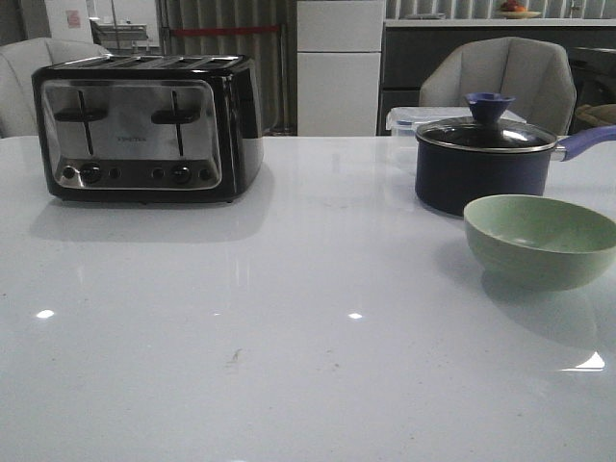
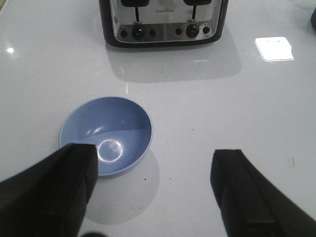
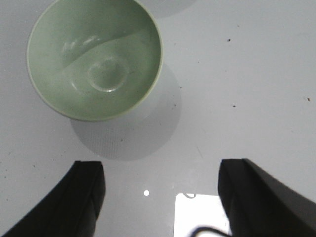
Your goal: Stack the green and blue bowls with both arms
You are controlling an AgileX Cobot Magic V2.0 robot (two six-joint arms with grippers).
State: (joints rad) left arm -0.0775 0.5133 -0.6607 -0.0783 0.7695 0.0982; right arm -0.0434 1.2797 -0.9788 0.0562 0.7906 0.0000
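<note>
Leftmost, the left gripper (image 2: 153,190) hangs wide open and empty over the table (image 1: 289,318), with the blue bowl (image 2: 106,136) lying between it and the toaster (image 2: 163,22), one finger (image 2: 59,192) overlapping the bowl's near rim. Rightward, the saucepan (image 1: 481,164) stands well right of the toaster; the green bowl (image 1: 541,241) sits just in front of it. The right gripper (image 3: 163,197), likewise spread and empty, hovers near this bowl. Each arm is nearer its own bowl; bare tabletop between them gives room for stacking.
</note>
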